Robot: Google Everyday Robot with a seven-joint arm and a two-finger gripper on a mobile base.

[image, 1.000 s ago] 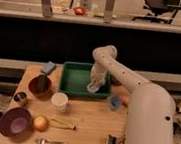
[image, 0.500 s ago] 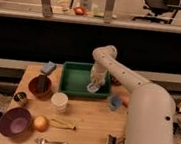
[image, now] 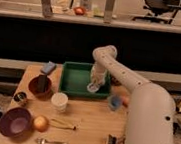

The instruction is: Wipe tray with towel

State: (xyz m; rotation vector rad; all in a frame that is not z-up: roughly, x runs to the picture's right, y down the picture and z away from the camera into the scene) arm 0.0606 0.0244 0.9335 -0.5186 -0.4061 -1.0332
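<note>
A green tray (image: 75, 79) sits at the back middle of the wooden table. My white arm reaches from the right and bends down into the tray's right part. My gripper (image: 94, 86) is down inside the tray, on a pale towel (image: 92, 88) that lies on the tray floor near the right wall. The towel is partly hidden under the gripper.
A brown bowl (image: 40, 85) with a dark object, a blue sponge (image: 48, 67), a white cup (image: 59, 102), a small tin (image: 20, 97), a purple bowl (image: 14, 122), an orange (image: 40, 123), a fork (image: 51, 142), a blue cup (image: 115, 102) and a black clip (image: 111, 142) lie around the table.
</note>
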